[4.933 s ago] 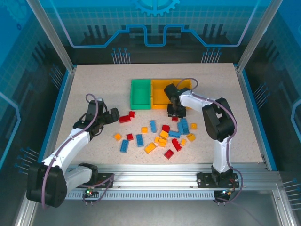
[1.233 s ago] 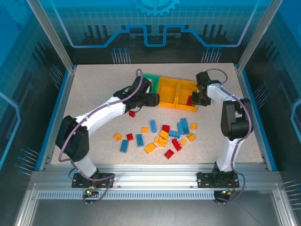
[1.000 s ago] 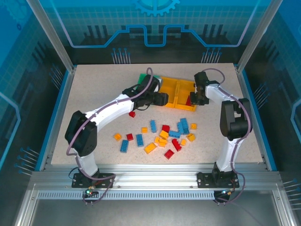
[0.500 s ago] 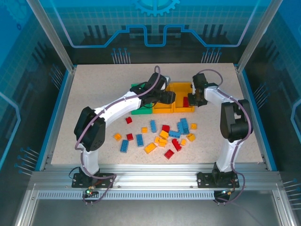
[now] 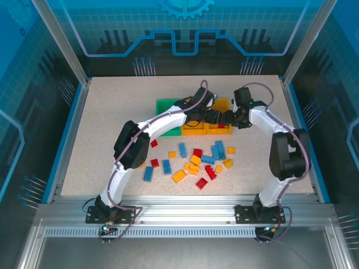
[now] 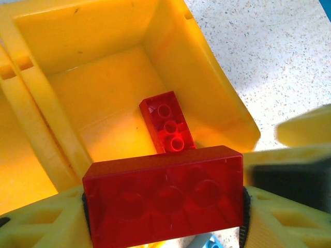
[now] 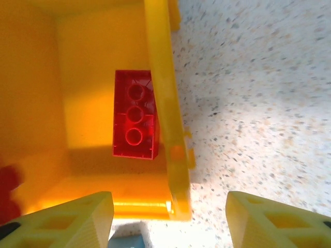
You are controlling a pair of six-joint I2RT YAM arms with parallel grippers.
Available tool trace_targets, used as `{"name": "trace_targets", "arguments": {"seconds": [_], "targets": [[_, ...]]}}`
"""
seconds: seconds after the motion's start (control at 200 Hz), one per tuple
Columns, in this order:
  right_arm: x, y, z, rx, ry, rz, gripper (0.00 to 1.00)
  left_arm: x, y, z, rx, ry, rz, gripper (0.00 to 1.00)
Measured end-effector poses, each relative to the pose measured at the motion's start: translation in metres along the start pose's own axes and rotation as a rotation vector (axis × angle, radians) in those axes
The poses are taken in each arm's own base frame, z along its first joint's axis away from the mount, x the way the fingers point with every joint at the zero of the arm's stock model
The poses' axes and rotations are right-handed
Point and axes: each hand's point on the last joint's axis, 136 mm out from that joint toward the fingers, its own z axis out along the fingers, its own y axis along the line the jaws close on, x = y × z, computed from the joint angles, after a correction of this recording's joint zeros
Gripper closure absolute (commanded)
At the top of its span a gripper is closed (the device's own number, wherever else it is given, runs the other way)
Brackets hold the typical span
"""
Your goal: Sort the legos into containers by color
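My left gripper (image 5: 216, 117) (image 6: 163, 209) is shut on a red lego (image 6: 163, 197), held over the right orange-yellow container (image 6: 217, 98) (image 5: 220, 131). Another red lego (image 6: 167, 124) (image 7: 134, 113) lies on that container's floor. My right gripper (image 5: 231, 119) (image 7: 173, 222) is open and holds nothing; the container's right wall (image 7: 165, 119) stands between its fingers. The green container (image 5: 166, 107) and the middle orange-yellow container (image 5: 194, 130) join it in a row. Several loose red, blue and yellow legos (image 5: 196, 162) are scattered on the table nearer to me.
Both arms meet closely above the right container, and a blurred yellow finger (image 6: 305, 129) of the right gripper shows in the left wrist view. A blue lego (image 7: 126, 242) lies just outside the container's near wall. A speckled table (image 5: 101, 123) stretches out on the right.
My left arm has swung right from the green container to over the right container with the red lego. The row of containers shifted. My right gripper has stayed by the right container.
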Motion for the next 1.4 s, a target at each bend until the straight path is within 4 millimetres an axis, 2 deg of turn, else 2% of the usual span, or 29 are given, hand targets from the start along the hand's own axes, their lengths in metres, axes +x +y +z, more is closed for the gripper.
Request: {"name": "trace_targets", "arguments": {"seconds": [0.08,0.145,0.17,0.185,0.2,0.405,0.495,0.595,0.65,0.685,0.74,0.8,0.825,0.885,0.915,0.985,1.06,1.095,1.401], "targets": [[-0.003,-0.010,-0.020,-0.004,-0.042,0.030,0.33,-0.004,-0.002,0.004,0.006,-0.003,0.000,0.30],[-0.003,-0.019,-0.028,0.001,-0.057,0.053,0.33,-0.005,-0.004,0.005,0.010,-0.001,-0.001,0.22],[-0.002,-0.022,-0.031,0.005,-0.060,0.061,0.33,-0.006,-0.005,0.004,0.013,-0.002,-0.001,0.16],[-0.001,-0.024,-0.032,0.007,-0.060,0.066,0.33,-0.006,-0.005,0.004,0.013,-0.003,-0.005,0.06],[0.000,-0.026,-0.032,0.009,-0.060,0.069,0.33,-0.007,-0.005,0.004,0.013,-0.003,-0.007,0.02],[0.023,-0.036,-0.028,0.024,-0.011,0.083,0.33,-0.007,-0.004,0.003,0.008,-0.005,-0.029,0.01],[0.030,-0.037,-0.029,0.022,-0.002,0.083,0.33,0.001,0.006,-0.008,-0.037,-0.001,-0.031,0.01],[0.036,-0.035,-0.037,0.017,-0.012,0.073,0.33,0.015,0.022,-0.044,-0.118,-0.007,-0.021,0.01],[0.039,-0.032,-0.043,0.010,-0.022,0.064,0.32,0.019,0.031,-0.074,-0.161,-0.028,-0.012,0.01],[0.041,-0.028,-0.047,0.002,-0.030,0.053,0.32,0.019,0.038,-0.100,-0.187,-0.057,-0.011,0.01],[0.044,-0.022,-0.051,-0.007,-0.037,0.036,0.32,0.023,0.050,-0.127,-0.218,-0.081,-0.025,0.01],[0.050,-0.013,-0.055,-0.019,-0.042,0.008,0.32,0.030,0.075,-0.156,-0.255,-0.100,-0.089,0.01],[0.053,-0.009,-0.056,-0.024,-0.040,-0.004,0.32,0.036,0.092,-0.168,-0.283,-0.104,-0.133,0.01],[0.062,-0.002,-0.055,-0.034,-0.029,-0.026,0.32,0.051,0.125,-0.184,-0.339,-0.096,-0.216,0.01],[0.066,0.000,-0.054,-0.036,-0.020,-0.032,0.32,0.064,0.147,-0.190,-0.387,-0.080,-0.271,0.01],[0.076,0.001,-0.049,-0.033,0.004,-0.028,0.32,0.096,0.173,-0.189,-0.450,-0.016,-0.349,0.01],[0.082,-0.002,-0.045,-0.027,0.022,-0.014,0.32,0.127,0.181,-0.180,-0.487,0.076,-0.390,0.01],[0.083,-0.002,-0.044,-0.026,0.027,-0.008,0.32,0.135,0.182,-0.176,-0.494,0.106,-0.411,0.02],[0.083,-0.005,-0.043,0.002,0.022,0.000,0.31,0.169,0.198,-0.145,-0.538,0.222,-0.536,0.18]]}}
